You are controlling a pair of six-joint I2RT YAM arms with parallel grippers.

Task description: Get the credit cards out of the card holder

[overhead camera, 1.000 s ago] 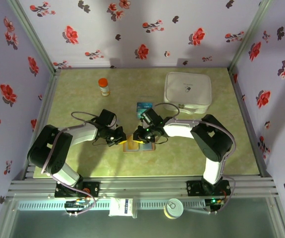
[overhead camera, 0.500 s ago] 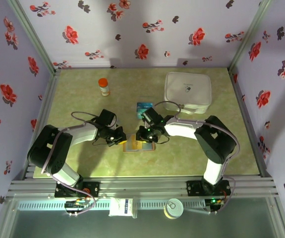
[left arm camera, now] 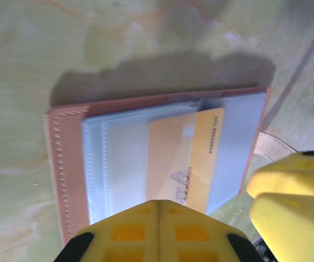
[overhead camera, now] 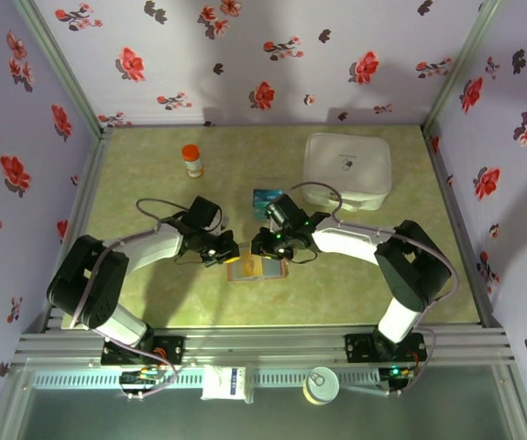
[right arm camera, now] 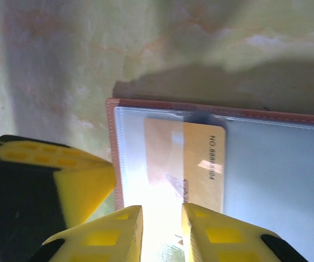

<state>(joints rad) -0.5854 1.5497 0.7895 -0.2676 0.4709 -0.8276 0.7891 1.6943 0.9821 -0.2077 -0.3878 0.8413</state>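
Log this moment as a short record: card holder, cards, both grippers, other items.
card holder: open flat on the table, blue-grey inside facing up
yellow card: partly out of a clear sleeve, lying on the card holder
teal card: on the table beyond the card holder, outside it
left gripper: jaws together, at the yellow card's end
right gripper: jaws slightly apart, over the yellow card
other items: orange-capped bottle; white lidded container
task: unfinished

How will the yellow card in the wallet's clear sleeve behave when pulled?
The pale yellow plastic card looks thin and flat, so probably stiff and light. Partly under the clear sleeve of the brown-rimmed wallet, it may drag that wallet along.
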